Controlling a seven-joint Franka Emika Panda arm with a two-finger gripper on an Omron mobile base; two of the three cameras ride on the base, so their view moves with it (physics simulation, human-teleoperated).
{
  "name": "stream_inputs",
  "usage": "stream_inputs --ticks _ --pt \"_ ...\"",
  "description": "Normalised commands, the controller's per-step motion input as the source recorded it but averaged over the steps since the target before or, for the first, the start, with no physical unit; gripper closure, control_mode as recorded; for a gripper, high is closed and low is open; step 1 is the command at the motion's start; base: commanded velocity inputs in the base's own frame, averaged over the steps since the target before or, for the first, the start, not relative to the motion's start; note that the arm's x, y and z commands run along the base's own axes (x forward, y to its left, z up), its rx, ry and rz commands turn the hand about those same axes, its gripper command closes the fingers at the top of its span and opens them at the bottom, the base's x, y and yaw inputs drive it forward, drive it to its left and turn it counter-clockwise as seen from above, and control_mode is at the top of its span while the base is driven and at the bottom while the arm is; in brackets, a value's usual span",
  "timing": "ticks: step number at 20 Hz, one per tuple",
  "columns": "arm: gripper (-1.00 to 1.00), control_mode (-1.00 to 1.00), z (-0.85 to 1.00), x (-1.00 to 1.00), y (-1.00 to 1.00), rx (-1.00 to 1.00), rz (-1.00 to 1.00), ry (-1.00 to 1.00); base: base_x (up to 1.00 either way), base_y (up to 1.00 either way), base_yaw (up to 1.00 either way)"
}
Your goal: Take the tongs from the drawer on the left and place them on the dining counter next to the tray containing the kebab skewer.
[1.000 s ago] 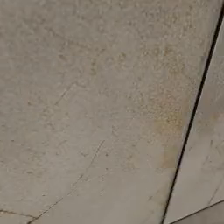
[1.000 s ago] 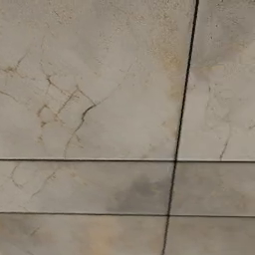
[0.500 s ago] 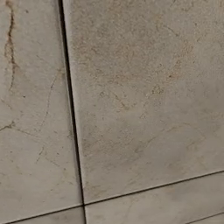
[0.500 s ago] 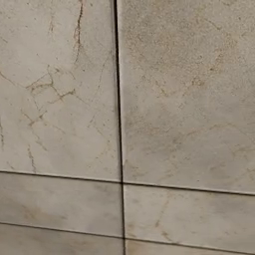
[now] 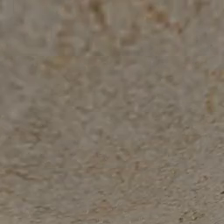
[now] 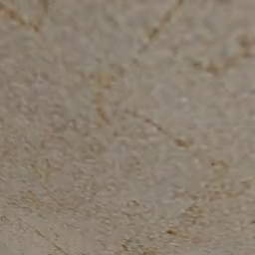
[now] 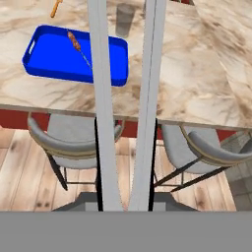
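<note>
While gripper (image 7: 126,199) clamps tongs (image 7: 147,98), stools (image 7: 74,142) front dining counter (image 7: 197,83), tray (image 7: 49,59).

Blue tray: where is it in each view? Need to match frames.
Hand view: blue tray upper left, on the dining counter, left of the tongs.
Left base view: blurred beige stone, too close to place anything.
Right base view: blurred beige stone again.
Shared landmark: brown-veined beige stone, possibly the counter; cannot confirm.
</note>
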Motion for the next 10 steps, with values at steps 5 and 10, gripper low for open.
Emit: stream_inputs --ticks 5,10 --pt "1.0 1.0 0.0 0.0 0.0 0.0 0.0 0.0 0.57 -0.4 0.12" --pt "1.0 1.0 0.0 0.0 0.0 0.0 0.0 0.0 0.39 -0.33 0.1"
